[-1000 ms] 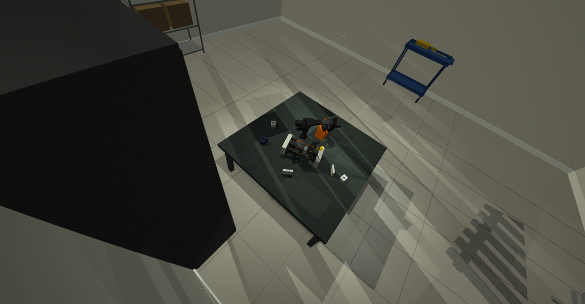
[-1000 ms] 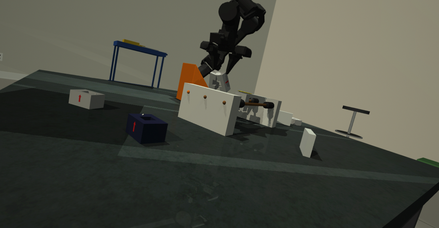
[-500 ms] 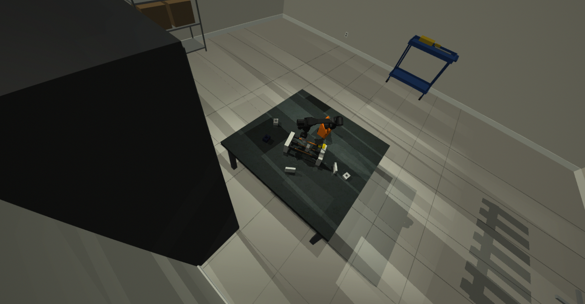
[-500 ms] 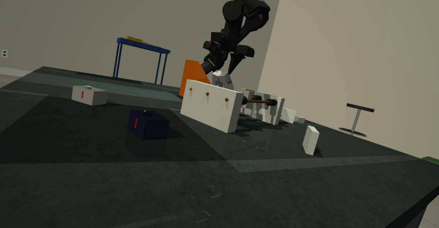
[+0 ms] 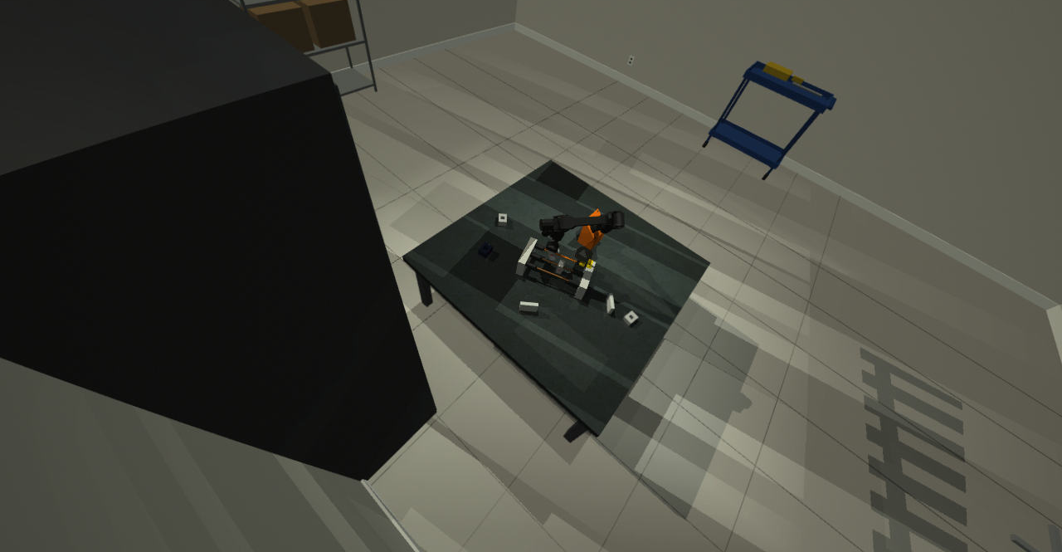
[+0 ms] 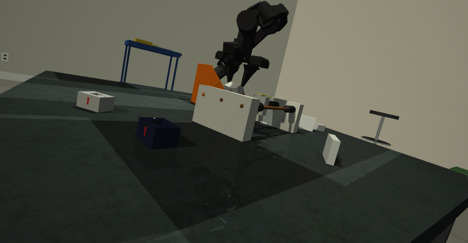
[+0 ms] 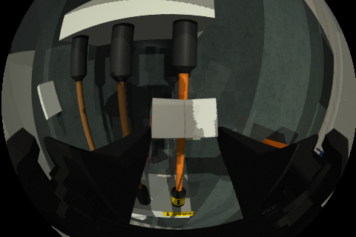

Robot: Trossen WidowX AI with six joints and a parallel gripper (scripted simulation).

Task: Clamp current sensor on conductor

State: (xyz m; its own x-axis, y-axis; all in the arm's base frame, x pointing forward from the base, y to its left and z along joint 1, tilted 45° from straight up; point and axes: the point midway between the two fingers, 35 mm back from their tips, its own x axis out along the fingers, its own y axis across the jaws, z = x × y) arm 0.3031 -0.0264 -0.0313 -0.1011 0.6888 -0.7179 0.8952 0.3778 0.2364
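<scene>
While the gripper (image 6: 236, 83) (image 7: 184, 132) is pinching the pale sensor (image 6: 233, 87) (image 7: 184, 118) at the centre of the wrist frame, the sensor is lying over the orange conductor (image 7: 180, 163). The yellow LOAD marker (image 7: 178, 214) is showing at bottom centre.

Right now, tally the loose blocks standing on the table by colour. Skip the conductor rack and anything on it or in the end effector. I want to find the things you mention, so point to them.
White blocks (image 5: 502, 222) (image 5: 528, 306) (image 5: 610, 303) (image 5: 625, 319) (image 6: 106, 105) (image 6: 331, 150) (image 6: 307, 123) (image 6: 319, 127) (image 7: 50, 100): 4
Navy block (image 5: 484, 252) (image 6: 166, 139): 1
Total: 5
</scene>
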